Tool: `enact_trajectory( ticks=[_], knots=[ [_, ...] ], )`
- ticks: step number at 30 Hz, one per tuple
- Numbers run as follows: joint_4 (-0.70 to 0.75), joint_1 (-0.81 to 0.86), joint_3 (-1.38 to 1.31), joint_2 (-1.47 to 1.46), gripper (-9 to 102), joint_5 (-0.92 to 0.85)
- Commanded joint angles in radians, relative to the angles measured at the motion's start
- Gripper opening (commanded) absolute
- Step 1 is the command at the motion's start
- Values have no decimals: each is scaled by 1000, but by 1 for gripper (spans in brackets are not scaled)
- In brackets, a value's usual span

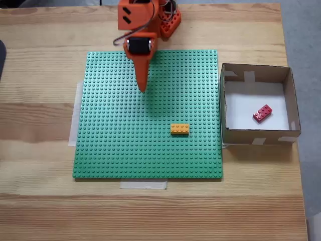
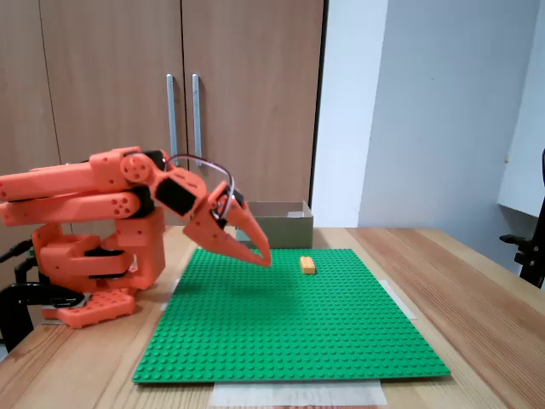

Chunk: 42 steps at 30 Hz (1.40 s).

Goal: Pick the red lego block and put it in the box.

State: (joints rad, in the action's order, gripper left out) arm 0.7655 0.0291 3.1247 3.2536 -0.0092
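No text, label, brand, number or sign can be read anywhere in either fixed view.

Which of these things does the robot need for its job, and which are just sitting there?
For the job:
- red lego block, lying in the box
- box
- gripper, shut

Just sitting there:
- orange-yellow brick
- green baseplate
- wooden table
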Motion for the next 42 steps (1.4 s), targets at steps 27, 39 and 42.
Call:
enact_trajectory(
  ticks=[27, 39, 42],
  knots=[
    [8, -11, 63, 9, -1, -64],
    [9, -11, 63, 9, -1, -66],
    [9, -11, 63, 9, -1, -66]
  ],
)
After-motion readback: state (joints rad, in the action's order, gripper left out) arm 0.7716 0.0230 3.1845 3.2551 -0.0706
